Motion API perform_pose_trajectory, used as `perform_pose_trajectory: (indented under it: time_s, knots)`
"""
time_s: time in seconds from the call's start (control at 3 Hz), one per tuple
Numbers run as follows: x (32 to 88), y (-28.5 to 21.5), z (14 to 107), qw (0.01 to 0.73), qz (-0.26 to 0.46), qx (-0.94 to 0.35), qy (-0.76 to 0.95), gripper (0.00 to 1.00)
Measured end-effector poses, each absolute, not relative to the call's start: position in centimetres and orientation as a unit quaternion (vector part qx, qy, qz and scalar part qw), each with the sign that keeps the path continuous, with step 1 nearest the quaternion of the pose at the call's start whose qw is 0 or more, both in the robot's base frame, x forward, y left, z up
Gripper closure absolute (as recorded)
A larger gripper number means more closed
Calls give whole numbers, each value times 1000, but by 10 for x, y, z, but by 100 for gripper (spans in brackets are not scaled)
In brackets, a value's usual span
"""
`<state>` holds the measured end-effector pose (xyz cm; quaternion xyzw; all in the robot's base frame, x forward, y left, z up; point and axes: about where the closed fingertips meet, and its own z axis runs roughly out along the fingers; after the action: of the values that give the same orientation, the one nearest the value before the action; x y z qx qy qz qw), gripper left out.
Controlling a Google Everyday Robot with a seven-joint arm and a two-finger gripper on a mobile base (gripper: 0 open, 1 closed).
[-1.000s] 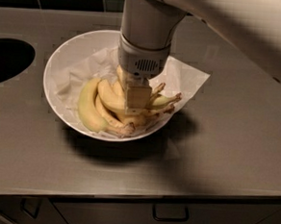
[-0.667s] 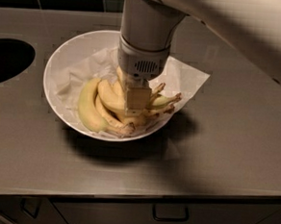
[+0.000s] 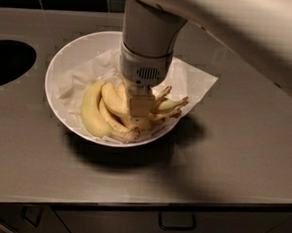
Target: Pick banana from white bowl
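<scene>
Camera view: pincer point(image 3: 139, 108) amid curved bananas point(image 3: 112, 99)

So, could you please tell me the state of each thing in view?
bananas: piled in the bowl on the paper.
white bowl: upright on the counter, paper-lined.
paper lining: crumpled, one corner over the right rim.
end effector: down among the bananas.
drawer: shut.
</scene>
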<state>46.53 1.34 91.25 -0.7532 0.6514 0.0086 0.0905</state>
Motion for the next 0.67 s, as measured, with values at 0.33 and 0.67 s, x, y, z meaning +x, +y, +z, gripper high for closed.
perform_pose_trajectory:
  time_s: [0.33,0.67]
  knots:
    - [465,16,907,84,10,-756,649,51]
    - [466,20,903,78,10,-759,647,51]
